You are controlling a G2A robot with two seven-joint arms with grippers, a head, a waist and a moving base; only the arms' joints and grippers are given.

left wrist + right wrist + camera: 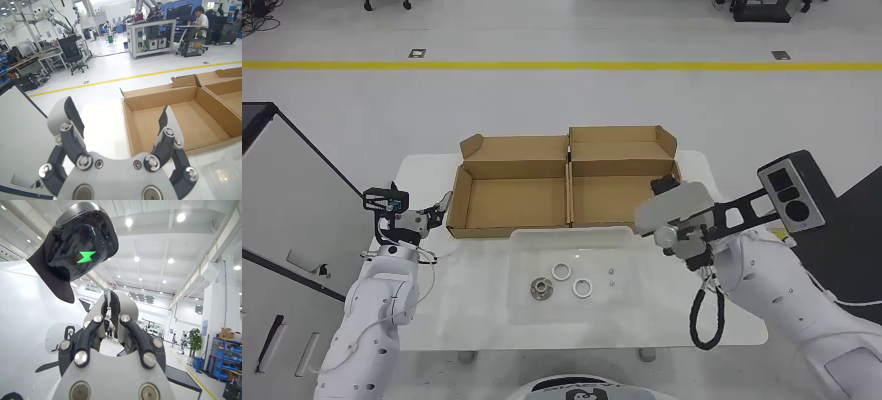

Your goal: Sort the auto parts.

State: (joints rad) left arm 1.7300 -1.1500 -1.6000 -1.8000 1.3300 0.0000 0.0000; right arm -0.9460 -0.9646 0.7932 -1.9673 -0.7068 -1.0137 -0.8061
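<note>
One threaded silver metal bolt (107, 298) pinched lengthwise in right hand (110, 300), at near corner of right brown cardboard box (617, 200); left hand (117, 103) wide, farther off.

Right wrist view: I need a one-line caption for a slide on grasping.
Right gripper clamps a bolt, aimed up at the ceiling.

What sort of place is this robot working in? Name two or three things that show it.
Most likely a robotics lab or factory test hall. A yellow line runs across the pale floor, other robot arms stand in the background, and shelves hold blue bins.
</note>
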